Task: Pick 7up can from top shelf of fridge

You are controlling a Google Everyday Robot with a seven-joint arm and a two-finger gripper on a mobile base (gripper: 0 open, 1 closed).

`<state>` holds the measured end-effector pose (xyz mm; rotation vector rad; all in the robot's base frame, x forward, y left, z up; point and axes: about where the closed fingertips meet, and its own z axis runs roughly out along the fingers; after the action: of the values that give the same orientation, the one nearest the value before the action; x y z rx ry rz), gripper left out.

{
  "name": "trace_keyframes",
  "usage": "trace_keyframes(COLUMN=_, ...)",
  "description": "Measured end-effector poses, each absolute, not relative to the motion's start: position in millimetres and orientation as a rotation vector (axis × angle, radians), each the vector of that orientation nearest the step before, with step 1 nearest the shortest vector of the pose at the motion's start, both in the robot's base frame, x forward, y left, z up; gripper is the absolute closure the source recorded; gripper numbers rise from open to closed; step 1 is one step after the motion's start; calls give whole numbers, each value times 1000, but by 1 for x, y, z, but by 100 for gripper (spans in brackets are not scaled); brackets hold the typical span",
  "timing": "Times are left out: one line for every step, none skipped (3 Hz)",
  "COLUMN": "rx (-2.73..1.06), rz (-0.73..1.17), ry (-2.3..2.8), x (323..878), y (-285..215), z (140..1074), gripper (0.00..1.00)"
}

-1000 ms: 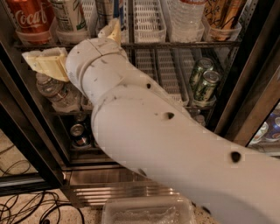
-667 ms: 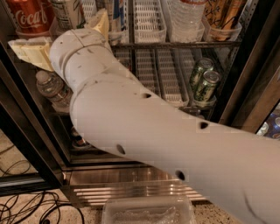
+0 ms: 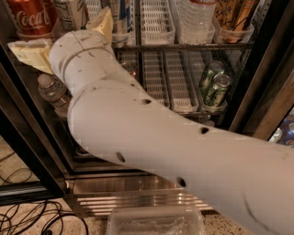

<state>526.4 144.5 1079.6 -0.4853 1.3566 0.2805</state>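
The fridge [image 3: 257, 96] stands open in front of me, with its racks in view. The 7up can [image 3: 69, 13], pale with a white fine-print panel, stands on the top shelf [image 3: 197, 46] just right of a red Coca-Cola can [image 3: 31, 17]. My gripper [image 3: 62, 32] is at the upper left at the end of the big white arm, right below and in front of the 7up can. Its cream fingers [image 3: 28, 53] are spread apart, one to the left and one up at the right of the can. Nothing is held. The can's lower part is hidden by the wrist.
White slotted lane trays [image 3: 156, 23] and a clear water bottle [image 3: 193, 18] fill the top shelf. Dark green cans [image 3: 213, 85] and another water bottle [image 3: 51, 92] stand on the rack below. A clear plastic box [image 3: 156, 220] and cables [image 3: 27, 215] lie on the floor.
The arm has moved a little to the left. The gripper has shifted slightly at the level of the top shelf, closer to the 7up can.
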Motion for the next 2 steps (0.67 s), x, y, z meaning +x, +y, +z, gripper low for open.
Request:
trace_keyframes(rx=-481, rz=232, ry=1321, x=530, y=147, z=1082, gripper=3)
trace_keyframes(rx=-479, rz=187, ry=1295, x=535, y=151, z=1084, gripper=7)
